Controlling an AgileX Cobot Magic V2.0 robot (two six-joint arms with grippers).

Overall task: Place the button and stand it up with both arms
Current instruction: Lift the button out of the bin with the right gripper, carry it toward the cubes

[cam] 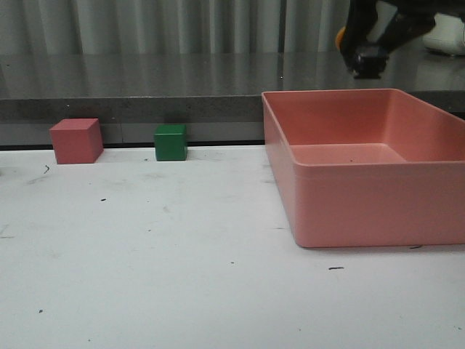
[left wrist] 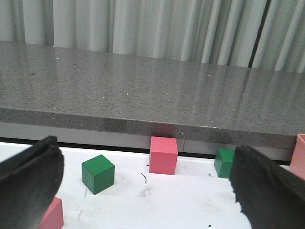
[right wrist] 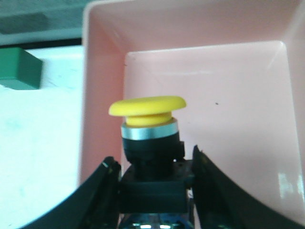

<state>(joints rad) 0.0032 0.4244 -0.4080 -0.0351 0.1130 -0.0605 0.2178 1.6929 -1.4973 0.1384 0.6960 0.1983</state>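
Note:
The button [right wrist: 147,107] has a yellow mushroom cap, a pale collar and a black base. My right gripper [right wrist: 155,161] is shut on that black base, holding it tipped on its side with the cap toward the back. In the front view the right gripper [cam: 369,57] hangs high at the back right, above the bin's far rim [cam: 334,93], and only a sliver of the button [cam: 340,35] shows. In its wrist view my left gripper [left wrist: 145,150] stands wide open over the white table, with nothing between its dark fingers [left wrist: 28,181]. It does not show in the front view.
A red cube [cam: 75,140] and a green cube [cam: 171,142] sit by the grey ledge [cam: 145,105] at the back left. The left wrist view shows a pink cube [left wrist: 163,155], two green cubes [left wrist: 97,174] [left wrist: 224,162] and another pink cube [left wrist: 52,214].

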